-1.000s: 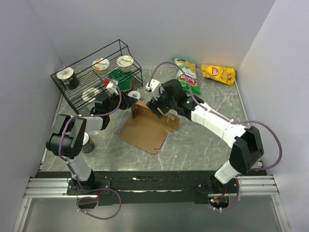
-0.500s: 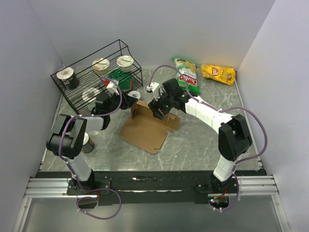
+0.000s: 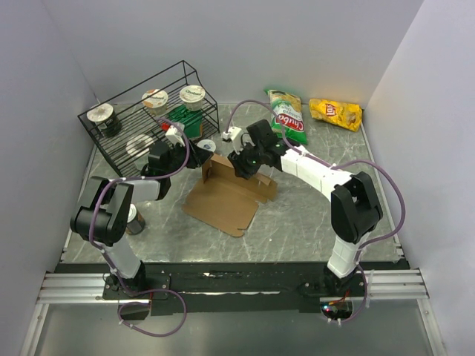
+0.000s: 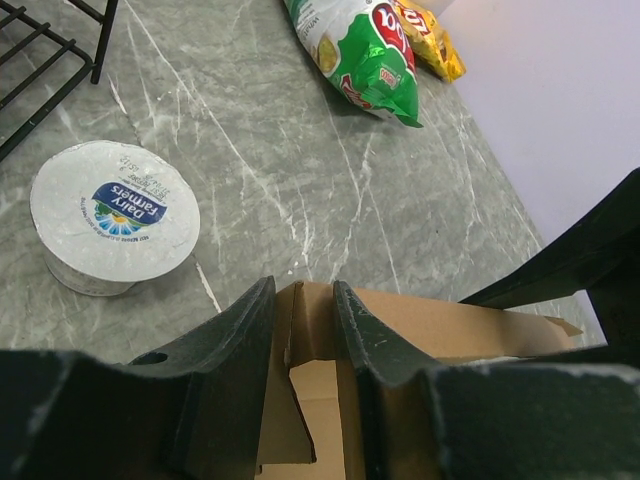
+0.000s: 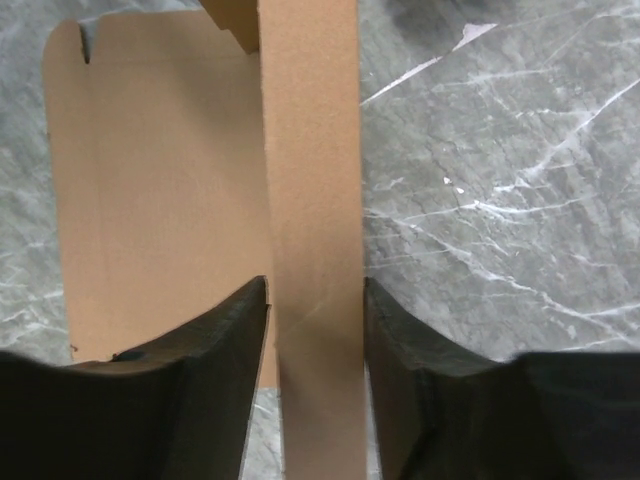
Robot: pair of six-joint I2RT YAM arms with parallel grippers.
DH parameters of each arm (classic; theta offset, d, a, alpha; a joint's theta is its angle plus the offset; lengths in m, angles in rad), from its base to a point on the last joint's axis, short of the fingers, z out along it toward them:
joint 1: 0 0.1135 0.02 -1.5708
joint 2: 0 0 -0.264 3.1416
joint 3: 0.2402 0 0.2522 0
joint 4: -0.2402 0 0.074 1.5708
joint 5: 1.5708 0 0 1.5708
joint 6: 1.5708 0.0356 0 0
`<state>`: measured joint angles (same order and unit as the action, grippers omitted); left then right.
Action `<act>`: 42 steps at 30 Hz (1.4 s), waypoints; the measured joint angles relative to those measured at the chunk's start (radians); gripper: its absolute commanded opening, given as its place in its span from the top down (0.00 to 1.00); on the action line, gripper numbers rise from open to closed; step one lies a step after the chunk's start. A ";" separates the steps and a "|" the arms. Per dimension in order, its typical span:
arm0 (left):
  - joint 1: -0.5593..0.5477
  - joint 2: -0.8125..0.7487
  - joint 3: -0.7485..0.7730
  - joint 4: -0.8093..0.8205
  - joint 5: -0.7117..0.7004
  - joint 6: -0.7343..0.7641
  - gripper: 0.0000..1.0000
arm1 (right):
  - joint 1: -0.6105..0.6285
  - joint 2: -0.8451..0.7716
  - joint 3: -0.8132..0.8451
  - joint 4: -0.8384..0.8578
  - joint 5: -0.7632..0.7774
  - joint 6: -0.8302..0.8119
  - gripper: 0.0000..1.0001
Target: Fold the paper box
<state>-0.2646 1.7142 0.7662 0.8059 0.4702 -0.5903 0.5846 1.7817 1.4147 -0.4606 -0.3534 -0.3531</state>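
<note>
The paper box (image 3: pixel 223 199) is a brown cardboard sheet lying mid-table, with its far flaps raised. My left gripper (image 3: pixel 199 157) is shut on the raised left corner flap. In the left wrist view the cardboard (image 4: pixel 315 320) fills the gap between the fingers of the gripper (image 4: pixel 300 305). My right gripper (image 3: pixel 242 167) stands over the far wall of the box. In the right wrist view a cardboard strip (image 5: pixel 312 200) runs between the fingers of the gripper (image 5: pixel 315 310) and touches both.
A black wire rack (image 3: pixel 119 130) with yogurt cups stands at the far left. A loose yogurt cup (image 4: pixel 115 215) sits just beyond the box. A green chip bag (image 3: pixel 288 115) and a yellow chip bag (image 3: pixel 335 113) lie at the back right.
My right arm has swung its elbow in toward the left, and its gripper has come down over the box's far wall. The left gripper has kept its hold.
</note>
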 measured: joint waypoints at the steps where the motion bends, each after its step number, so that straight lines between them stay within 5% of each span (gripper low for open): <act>1: 0.000 -0.001 -0.001 0.000 -0.001 0.000 0.66 | 0.000 0.003 0.001 0.000 0.004 0.001 0.57; 5: -0.002 -0.005 -0.005 0.001 -0.004 -0.002 0.61 | 0.003 0.006 0.001 0.000 0.024 -0.004 0.59; 12: -0.002 -0.006 -0.011 -0.026 -0.015 -0.017 0.13 | 0.025 -0.005 -0.024 0.035 0.098 -0.024 0.64; 17: 0.007 -0.047 -0.011 -0.083 -0.011 -0.025 0.03 | 0.028 -0.018 -0.061 0.093 0.132 -0.040 0.65; 27: 0.145 -0.205 -0.040 -0.100 -0.040 -0.027 0.07 | 0.028 -0.026 -0.085 0.134 0.143 -0.064 0.66; 42: 0.177 0.004 0.013 -0.117 -0.029 -0.028 0.14 | 0.036 -0.039 -0.108 0.156 0.137 -0.094 0.66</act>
<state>-0.0875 1.7180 0.7795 0.6888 0.4408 -0.6186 0.6205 1.7432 1.3064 -0.3046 -0.2169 -0.4469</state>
